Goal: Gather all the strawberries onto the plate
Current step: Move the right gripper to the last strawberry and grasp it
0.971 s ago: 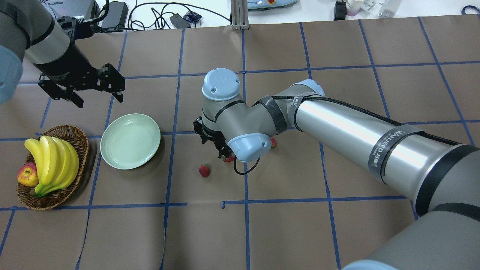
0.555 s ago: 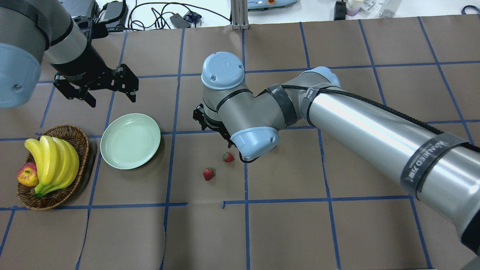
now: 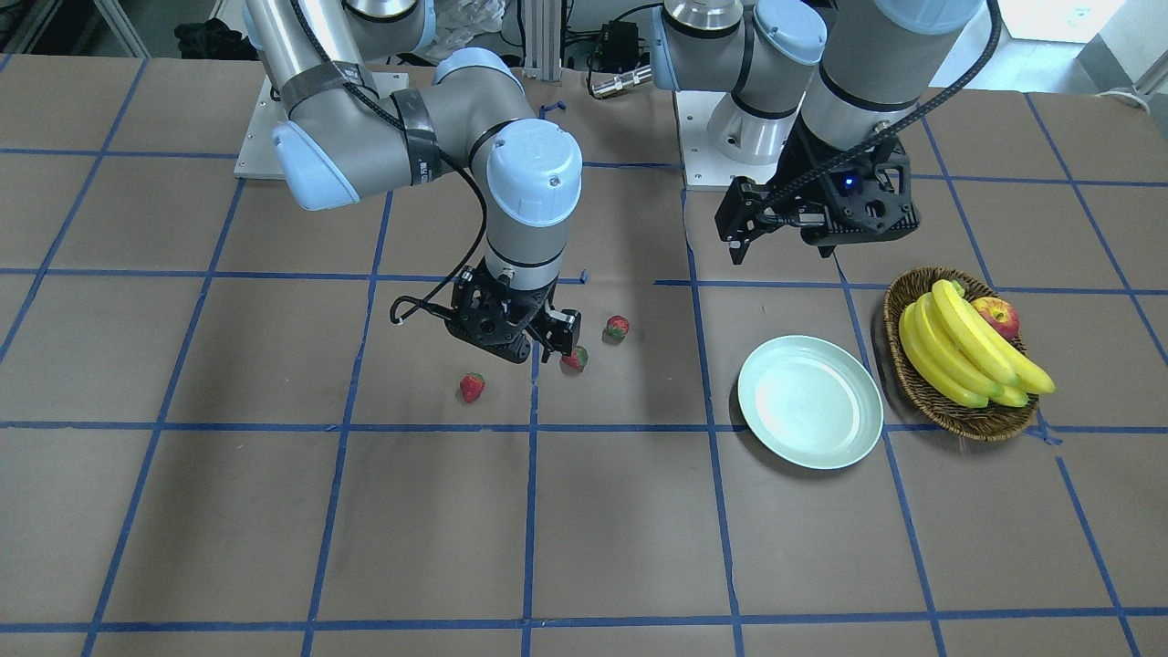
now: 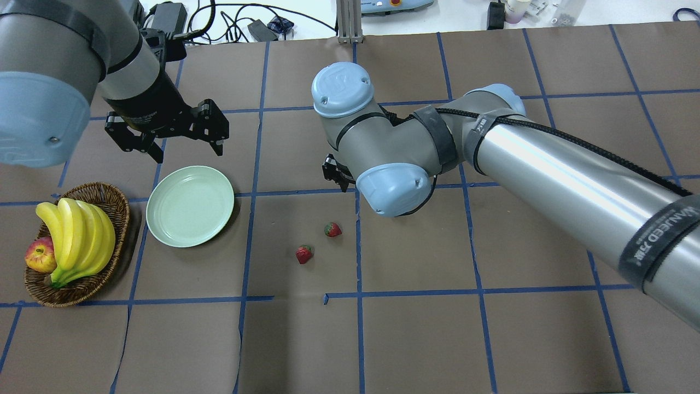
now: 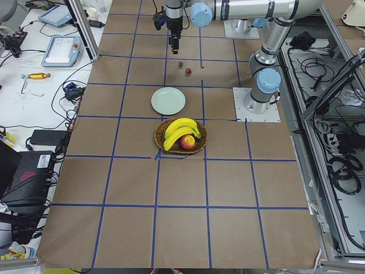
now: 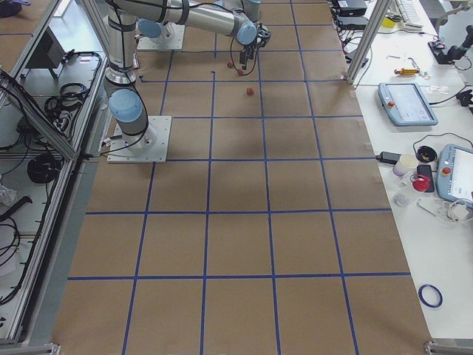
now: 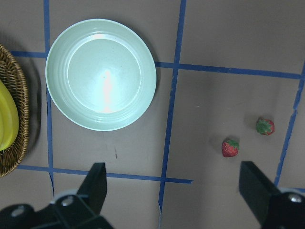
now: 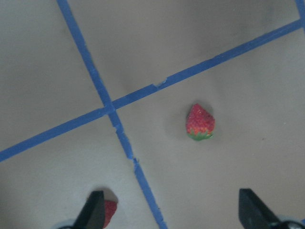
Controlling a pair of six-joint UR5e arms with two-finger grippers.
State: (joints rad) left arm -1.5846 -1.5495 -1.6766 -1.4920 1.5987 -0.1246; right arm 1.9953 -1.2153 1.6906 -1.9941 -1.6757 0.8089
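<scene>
- Count: strawberries (image 3: 574,359), 3. Plate (image 3: 810,414), 1. Wicker basket (image 3: 976,424), 1, holding one bunch of bananas (image 3: 958,351) and one apple (image 3: 996,315). Grippers, 2.
- Position: all three strawberries lie on the brown papered table (image 4: 415,339) in a loose row, well apart from the plate. The plate sits just beside the basket, with a narrow gap between them.
- Front-facing view: shows all three berries at once.
- Overhead view: two berries show; the right arm's wrist covers the spot where the third lies.
- Left wrist view: the whole plate, an edge of the basket and two berries.
- Right wrist view: one whole berry ahead, plus a red sliver of a second at the bottom edge, next to one finger (image 8: 95,210).
- Side views: berries are mere specks, and nothing can be read from them about the jaws.
- Right gripper (image 8: 174,217): jaws spread wide with nothing between them. It hovers low over the berry row; the front-facing view puts it between the outer berry and the middle one.
- Left gripper (image 7: 174,191): jaws spread wide and empty. It is raised above the table near the plate and touches nothing.
</scene>
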